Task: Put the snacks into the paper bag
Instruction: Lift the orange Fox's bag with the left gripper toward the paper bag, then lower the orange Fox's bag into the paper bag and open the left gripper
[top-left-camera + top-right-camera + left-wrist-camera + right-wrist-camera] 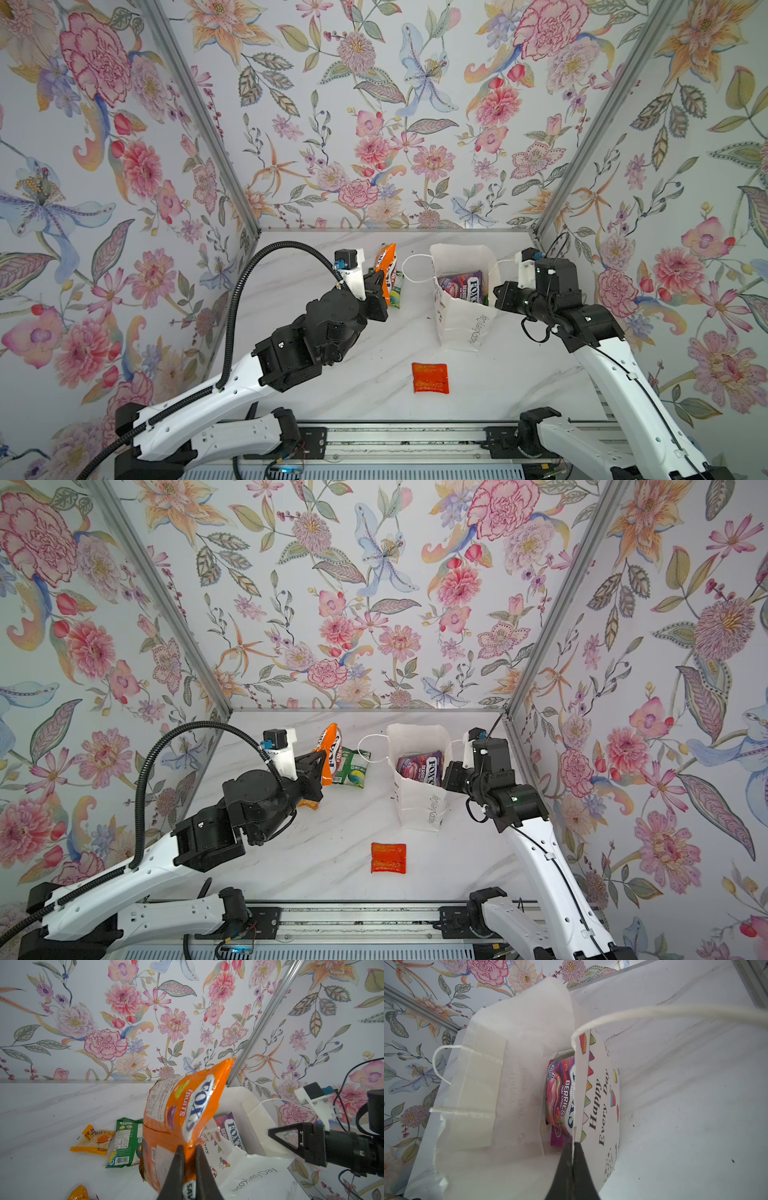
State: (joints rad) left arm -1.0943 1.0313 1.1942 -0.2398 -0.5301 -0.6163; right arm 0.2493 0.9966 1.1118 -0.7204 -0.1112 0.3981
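Observation:
My left gripper (189,1147) is shut on the lower edge of an orange FOX'S packet (187,1109), which hangs above the table left of the paper bag (465,328) in both top views (331,754). The white bag stands with its mouth open. A purple FOX'S packet (558,1101) lies inside it. My right gripper (573,1144) is shut on the rim of the bag's printed wall. On the table lie a green packet (126,1142), an orange sachet (93,1140) and a red-orange sachet (430,377).
Floral walls close in the marble table on three sides. A metal rail (395,436) runs along the front edge. Another orange wrapper (79,1192) lies near the left gripper. The bag's cord handle (675,1012) loops over the right wrist.

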